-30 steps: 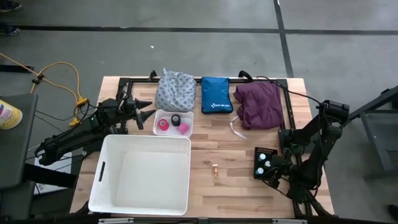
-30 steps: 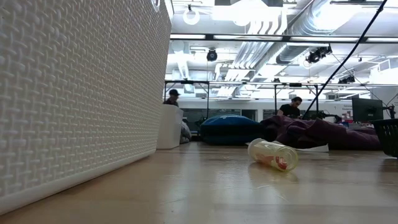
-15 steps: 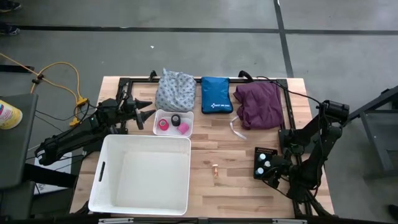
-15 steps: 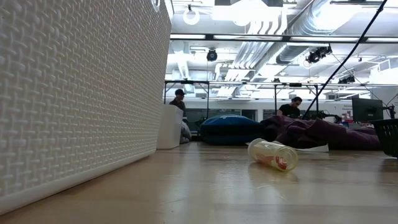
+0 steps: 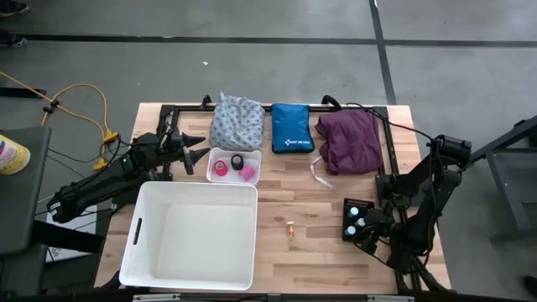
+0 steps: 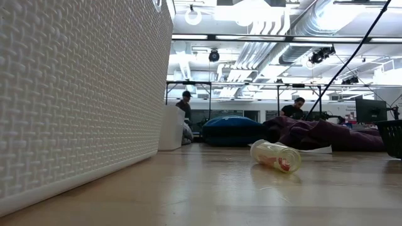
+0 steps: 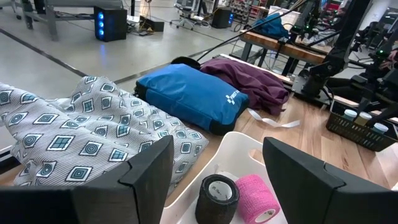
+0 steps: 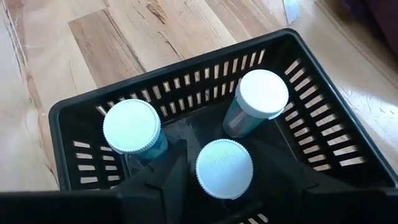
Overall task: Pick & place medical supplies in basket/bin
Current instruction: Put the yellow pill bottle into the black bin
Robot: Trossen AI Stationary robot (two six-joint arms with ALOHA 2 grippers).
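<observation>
My right gripper (image 5: 369,228) reaches slanting down into a small black basket (image 8: 348,143) at the table's right. The basket holds three upright white-capped vials. The gripper is open, its fingers on either side of the nearest vial (image 8: 224,168). Another vial (image 5: 290,231) lies on its side on the wood. My left gripper (image 7: 217,180) hangs open at the left, above a small white tray (image 5: 220,155) holding a black tape roll (image 7: 216,198) and pink rolls (image 7: 255,198). The patterned cloth (image 5: 236,122) and purple cloth (image 5: 351,141) lie along the far edge.
A big white bin (image 5: 191,235) fills the near left of the table, and its woven wall (image 6: 81,94) blocks much of the low view. A blue zip pouch (image 5: 292,128) lies between the two cloths. Bare wood lies between the bin and the black basket.
</observation>
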